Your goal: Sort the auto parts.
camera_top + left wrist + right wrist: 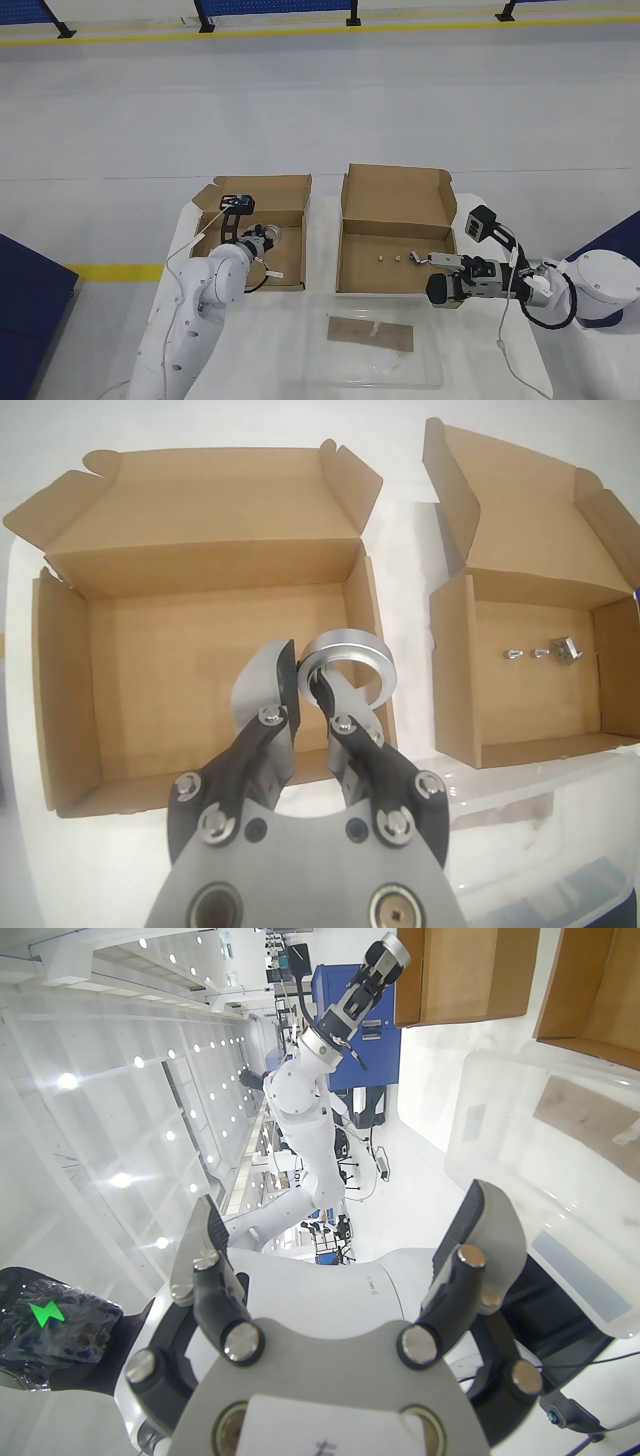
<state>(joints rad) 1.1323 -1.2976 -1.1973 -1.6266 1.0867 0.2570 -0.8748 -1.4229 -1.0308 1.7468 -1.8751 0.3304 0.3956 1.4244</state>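
Note:
My left gripper (305,672) is shut on a silver metal ring (350,660), one finger inside it and one outside. It holds the ring above the right side of the open left cardboard box (200,565), which has a bare floor. In the top view that gripper (262,240) hangs over the left box (285,190). The right cardboard box (520,720) holds two small bolts (510,653) and a metal bracket (565,648). My right gripper (342,1200) is open with nothing in it, at the front right corner of the right box (395,205), gripper (438,290).
A clear plastic bin (375,355) stands at the table's front, with a brown cardboard piece (370,332) in it; it also lies beside the right gripper, bin (540,1153). Both boxes' lids stand up at the back.

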